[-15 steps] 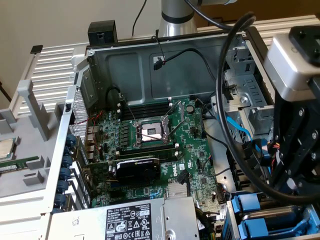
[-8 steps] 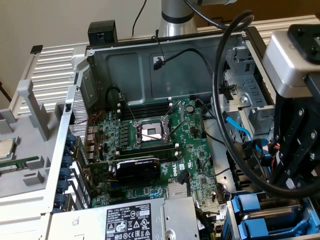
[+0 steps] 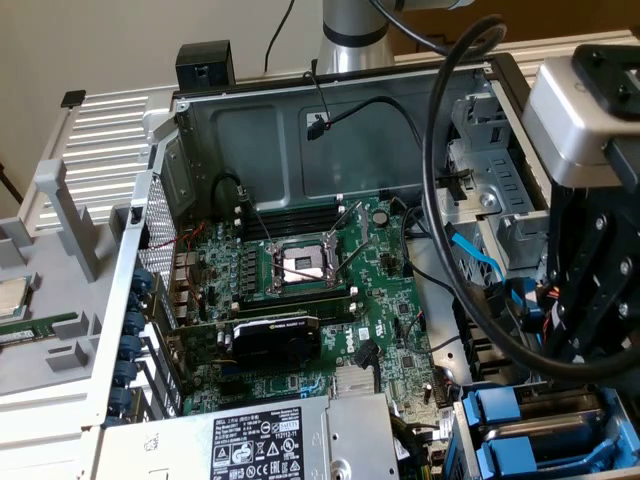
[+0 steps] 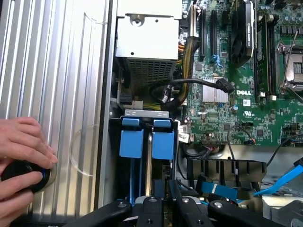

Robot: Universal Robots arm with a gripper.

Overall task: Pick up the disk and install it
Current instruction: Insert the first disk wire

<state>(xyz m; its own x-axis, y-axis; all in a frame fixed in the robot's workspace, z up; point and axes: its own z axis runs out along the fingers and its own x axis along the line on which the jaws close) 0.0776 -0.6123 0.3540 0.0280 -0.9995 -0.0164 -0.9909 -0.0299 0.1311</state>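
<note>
2 blue carriers [image 4: 131, 142] [image 4: 163, 144] snug in bay [image 4: 142, 112], fingers [image 4: 152, 208] abv.

Robot gripper [image 4: 166, 208] hangs over the drive bay [image 4: 144, 113] of an open computer, where two blue drive carriers [image 4: 131, 142] stand side by side. A green motherboard [image 4: 246, 104] and a metal power supply [image 4: 147, 38] lie near the bay. A person's hand [image 4: 23, 146] rests on a round black knob [image 4: 21, 175] on a ribbed metal panel [image 4: 61, 71].

Matt black pincer [image 4: 163, 205]; ribbed shiny metal panel [image 4: 57, 56]
</note>
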